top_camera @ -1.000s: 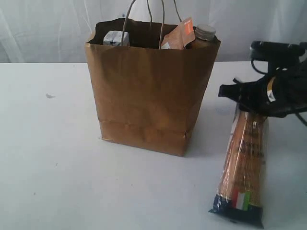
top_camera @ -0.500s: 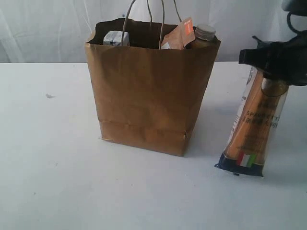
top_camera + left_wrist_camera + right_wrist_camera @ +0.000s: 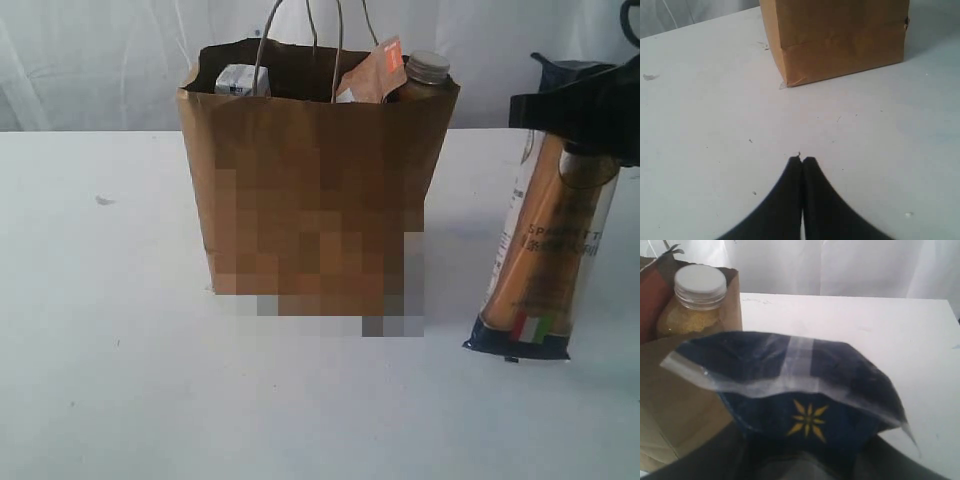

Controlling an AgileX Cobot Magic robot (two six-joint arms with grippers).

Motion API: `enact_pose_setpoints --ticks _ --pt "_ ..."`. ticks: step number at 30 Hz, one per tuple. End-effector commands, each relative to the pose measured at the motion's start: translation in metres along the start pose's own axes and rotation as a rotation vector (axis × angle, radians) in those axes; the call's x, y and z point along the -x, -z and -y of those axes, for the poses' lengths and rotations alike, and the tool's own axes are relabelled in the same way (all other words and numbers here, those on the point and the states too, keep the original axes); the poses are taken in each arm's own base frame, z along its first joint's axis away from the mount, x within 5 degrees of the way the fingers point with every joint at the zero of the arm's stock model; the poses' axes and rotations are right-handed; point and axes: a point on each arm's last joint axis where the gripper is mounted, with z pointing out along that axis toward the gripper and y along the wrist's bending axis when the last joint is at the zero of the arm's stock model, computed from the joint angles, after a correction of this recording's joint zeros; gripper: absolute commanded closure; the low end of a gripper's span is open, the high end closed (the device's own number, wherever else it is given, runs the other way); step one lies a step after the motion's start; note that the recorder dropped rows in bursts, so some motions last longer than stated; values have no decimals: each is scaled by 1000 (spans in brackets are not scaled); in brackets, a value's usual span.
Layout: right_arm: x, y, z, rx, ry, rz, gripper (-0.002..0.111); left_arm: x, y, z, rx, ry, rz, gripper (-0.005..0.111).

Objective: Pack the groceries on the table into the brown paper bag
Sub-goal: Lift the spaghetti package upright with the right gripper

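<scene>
The brown paper bag (image 3: 315, 190) stands upright in the middle of the table (image 3: 100, 350). A white-blue carton (image 3: 241, 80), a brown pouch (image 3: 372, 72) and a white-capped grain bottle (image 3: 428, 68) poke out of its top. To the bag's right my right gripper (image 3: 575, 115) is shut on the top end of the dark-blue spaghetti pack (image 3: 545, 250), which hangs nearly upright with its lower end just above the table. The right wrist view shows the pack's dark-blue end (image 3: 805, 390) between the jaws and the bottle (image 3: 697, 302) in the bag. My left gripper (image 3: 802, 160) is shut and empty over bare table, short of the bag's base (image 3: 840, 45).
A tiny white bit (image 3: 103, 200) lies on the table far left of the bag. White curtain cloth hangs behind the table. The bag's two loop handles (image 3: 310, 30) stand up above its mouth.
The right gripper has lifted the spaghetti pack from leaning on the table to nearly upright and raised it, shifting slightly right. The left gripper has not moved.
</scene>
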Motion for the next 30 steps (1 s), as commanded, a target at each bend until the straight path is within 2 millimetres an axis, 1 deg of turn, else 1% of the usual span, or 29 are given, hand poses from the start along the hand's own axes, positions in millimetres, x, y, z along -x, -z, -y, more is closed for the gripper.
enact_pose_setpoints --ticks 1,10,13,19,23,30 --pt "6 13 3 4 46 49 108 -2 0 0 0 -5 -3 107" --pt "13 37 7 21 41 123 108 -2 0 0 0 -5 -3 107" --pt "19 45 8 28 41 147 108 -2 0 0 0 -5 -3 107" --pt "39 64 4 93 44 207 108 -2 0 0 0 -5 -3 107" --pt "53 76 -2 156 87 237 108 -2 0 0 0 -5 -3 107" --pt "76 94 -2 163 83 304 108 -2 0 0 0 -5 -3 107"
